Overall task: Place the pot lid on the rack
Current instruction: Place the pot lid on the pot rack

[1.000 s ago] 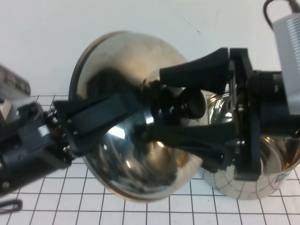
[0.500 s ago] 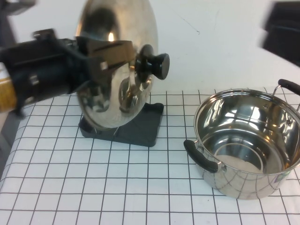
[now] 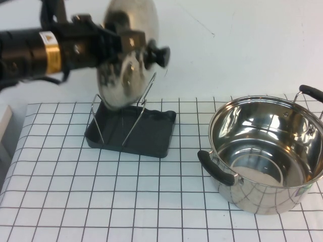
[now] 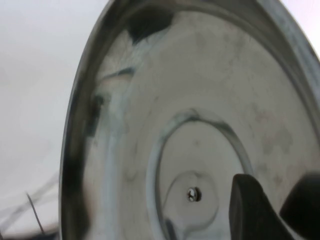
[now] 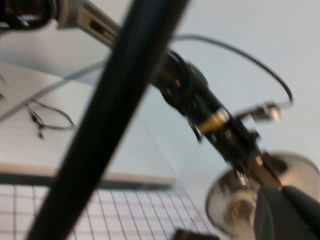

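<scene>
Polished steel pot lid (image 3: 128, 55), domed with a black knob (image 3: 162, 56), hangs on edge above the rack (image 3: 133, 132), a dark grey plastic tray with thin wire loops. I see the left gripper (image 3: 121, 43) clamped on its rim. Deep steel pot (image 3: 267, 151) sits well right. Right gripper (image 5: 287, 212): blurred, can't tell its fingers.

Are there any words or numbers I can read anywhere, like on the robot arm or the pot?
No text can be read in any view.
Small label on the gold band of the left arm: a mark, too blurred to read.
Pot lid, held on edge over the rack by the left gripper: no writing shows.
Pot: no writing shows.
Right gripper: only dark fingers show, with no writing.
</scene>
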`<act>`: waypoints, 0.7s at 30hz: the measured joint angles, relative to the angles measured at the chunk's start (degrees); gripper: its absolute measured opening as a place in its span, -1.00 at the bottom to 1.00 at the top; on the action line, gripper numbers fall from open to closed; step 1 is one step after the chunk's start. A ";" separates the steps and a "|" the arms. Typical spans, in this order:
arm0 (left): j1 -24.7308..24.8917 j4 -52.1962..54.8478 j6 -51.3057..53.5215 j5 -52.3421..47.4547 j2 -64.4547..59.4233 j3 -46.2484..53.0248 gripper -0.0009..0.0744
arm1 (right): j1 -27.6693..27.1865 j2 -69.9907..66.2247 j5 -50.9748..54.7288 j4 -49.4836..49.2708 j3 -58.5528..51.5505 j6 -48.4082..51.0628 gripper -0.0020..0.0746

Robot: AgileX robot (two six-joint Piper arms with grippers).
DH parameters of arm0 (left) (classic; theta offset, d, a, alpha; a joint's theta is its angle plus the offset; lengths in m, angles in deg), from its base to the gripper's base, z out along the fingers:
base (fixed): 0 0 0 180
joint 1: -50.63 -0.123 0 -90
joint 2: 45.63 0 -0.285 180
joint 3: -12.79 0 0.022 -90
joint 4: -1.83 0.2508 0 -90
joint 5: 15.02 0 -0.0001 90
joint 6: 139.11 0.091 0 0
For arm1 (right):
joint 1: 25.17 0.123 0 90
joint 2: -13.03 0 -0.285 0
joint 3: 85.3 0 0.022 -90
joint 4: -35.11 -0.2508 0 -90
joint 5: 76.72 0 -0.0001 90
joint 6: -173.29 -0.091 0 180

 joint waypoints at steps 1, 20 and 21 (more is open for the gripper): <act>-0.63 0.00 0.00 0.10 -0.07 -0.87 -0.52 | 0.00 0.94 -0.11 2.22 0.10 -2.39 -0.93; -3.09 0.00 2.10 0.35 -12.64 -2.71 -0.52 | 0.00 4.46 -3.33 15.57 -7.69 -16.02 -0.94; -3.09 0.00 2.31 0.18 -13.08 -2.71 -0.52 | 0.00 4.46 -3.87 14.99 -8.52 -16.02 -0.94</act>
